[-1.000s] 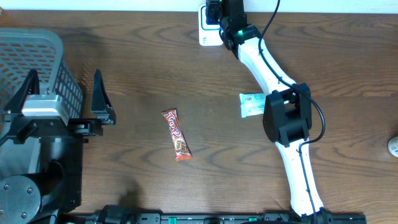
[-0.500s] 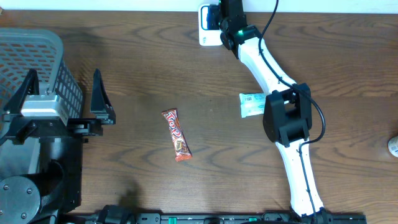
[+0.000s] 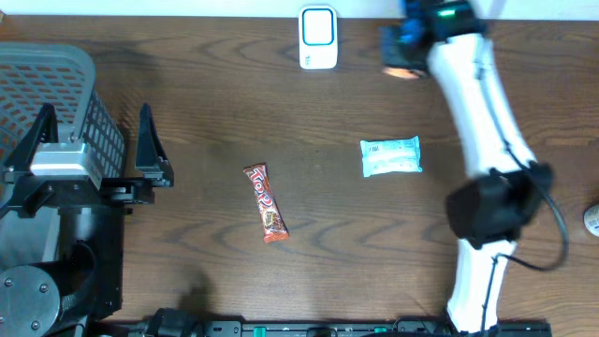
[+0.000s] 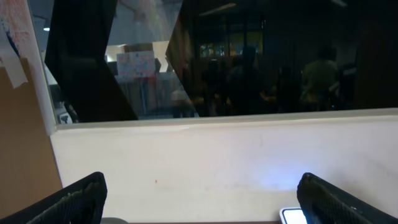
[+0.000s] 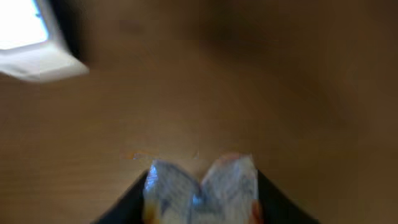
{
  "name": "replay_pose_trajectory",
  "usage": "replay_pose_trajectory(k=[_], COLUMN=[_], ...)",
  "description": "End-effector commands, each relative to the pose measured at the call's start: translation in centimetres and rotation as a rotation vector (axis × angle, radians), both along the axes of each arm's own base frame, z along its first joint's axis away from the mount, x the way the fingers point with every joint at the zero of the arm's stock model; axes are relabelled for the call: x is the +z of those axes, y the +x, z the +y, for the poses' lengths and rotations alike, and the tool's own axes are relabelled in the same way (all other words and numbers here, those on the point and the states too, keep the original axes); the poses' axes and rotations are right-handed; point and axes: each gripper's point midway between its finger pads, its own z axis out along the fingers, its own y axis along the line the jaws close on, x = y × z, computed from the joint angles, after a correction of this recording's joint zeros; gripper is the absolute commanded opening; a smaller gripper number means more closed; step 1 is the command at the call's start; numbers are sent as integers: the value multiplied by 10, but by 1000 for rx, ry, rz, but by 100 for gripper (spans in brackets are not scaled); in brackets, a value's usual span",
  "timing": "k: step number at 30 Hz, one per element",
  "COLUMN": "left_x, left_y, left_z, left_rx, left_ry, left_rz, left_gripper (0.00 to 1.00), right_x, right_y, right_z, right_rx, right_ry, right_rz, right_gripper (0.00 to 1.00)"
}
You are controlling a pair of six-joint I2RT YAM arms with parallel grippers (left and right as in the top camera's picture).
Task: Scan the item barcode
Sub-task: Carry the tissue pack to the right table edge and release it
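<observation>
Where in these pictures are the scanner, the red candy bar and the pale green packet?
scanner (image 3: 318, 36): overhead view, on its lit face.
red candy bar (image 3: 266, 203): overhead view, middle of the wrapper.
pale green packet (image 3: 391, 157): overhead view, centre of the wrapper.

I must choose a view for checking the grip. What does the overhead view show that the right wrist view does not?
Only overhead: the candy bar, the pale blue packet, the basket and the open left gripper. Both: the crinkled wrapper pinched in the right gripper, blurred, that gripper, the white scanner and the wooden table.
</observation>
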Motion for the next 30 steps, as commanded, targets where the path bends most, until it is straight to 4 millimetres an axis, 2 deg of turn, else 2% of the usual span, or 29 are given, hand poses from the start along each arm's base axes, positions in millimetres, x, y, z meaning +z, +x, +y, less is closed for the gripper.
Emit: replay_pose_trajectory(k=[1, 3, 4, 11, 12, 17, 20, 22, 23, 25, 27, 28, 30], left_x=[8, 9, 10, 13, 13, 13, 13, 13, 13, 13, 13, 13, 13], left_y=[-4, -4, -4, -5, -5, -5, -5, -5, -5, -5, -5, -5, -6], left_z=[0, 0, 0, 0, 0, 0, 0, 0, 0, 0, 0, 0, 0], left_rx=[-12, -12, -12, -12, -12, -11, -12, -11, -11, -11, -11, -11, -11], left_ry=[-19, -20, -21, -23, -23, -23, -23, -23, -23, -22, -22, -22, -23], left_rz=[-33, -41, -43, -55, -55, -55, -55, -55, -55, -55, -55, -55, -56], left_gripper=[98, 98, 98, 98, 98, 98, 98, 98, 98, 98, 98, 98, 98], right_x=[-8, -18, -22, -60, -69, -106, -124, -134, -137, -136, -126, -117, -87], right_y=[-38, -65, -72, -97, -104, -132, -149, -157, -161, -163, -161, -159, -153], right_z=[-63, -97, -110, -213, -231, -290, -311, -320, -324, -332, -337, -339, -343], right_rx=[-180, -273, -302, -545, -585, -738, -804, -831, -845, -876, -902, -907, -900], right_ry=[-60, -76, -76, -38, -30, 0, 27, 43, 45, 49, 55, 57, 50], right_rz=[154, 275, 306, 364, 375, 384, 394, 394, 393, 377, 337, 307, 228], right_gripper=[36, 38, 38, 44, 43, 38, 41, 63, 71, 76, 83, 91, 93])
